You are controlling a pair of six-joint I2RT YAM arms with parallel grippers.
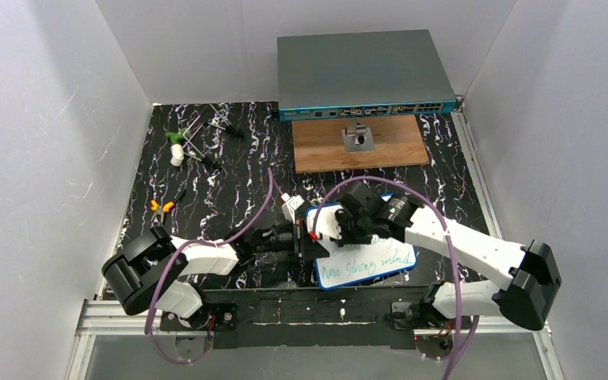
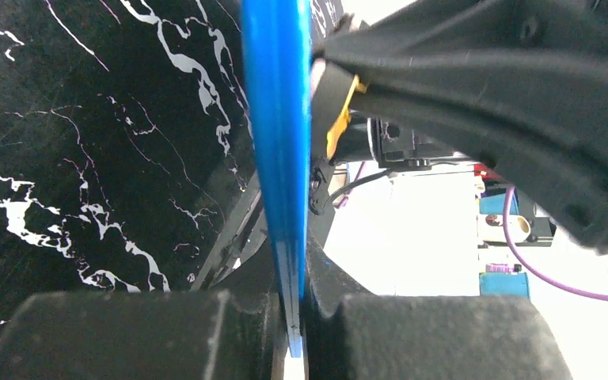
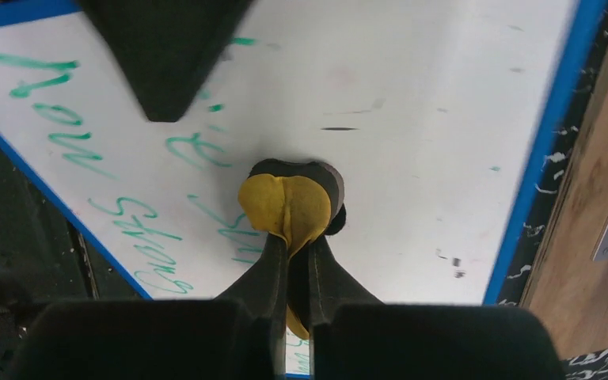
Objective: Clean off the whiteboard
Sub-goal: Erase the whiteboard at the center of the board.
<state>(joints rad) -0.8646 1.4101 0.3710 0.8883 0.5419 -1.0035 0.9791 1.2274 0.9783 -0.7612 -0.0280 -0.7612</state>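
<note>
Whiteboard (image 1: pixel 368 265) blue-rimmed, green writing; L jaws pinch its edge, R jaws pinch yellow pad (image 3: pixel 285 202).

Whiteboard (image 1: pixel 368 267): small white rect., thin blue rim, rounded corners; green handwriting on near part, far part wiped; skewed, near-side of wood plank (image 1: pixel 360 142).

A black marbled mat (image 1: pixel 214 190) covers the table. At the far side sits a flat grey box (image 1: pixel 364 63), its blue port strip facing near. Just in front lies a wooden board (image 1: pixel 396 146) bearing a small metal bracket (image 1: pixel 357 138). Orange-handled pliers (image 1: pixel 161 207) lie at the left, with small green and white tools (image 1: pixel 177 146) farther back (too small to identify).
</note>
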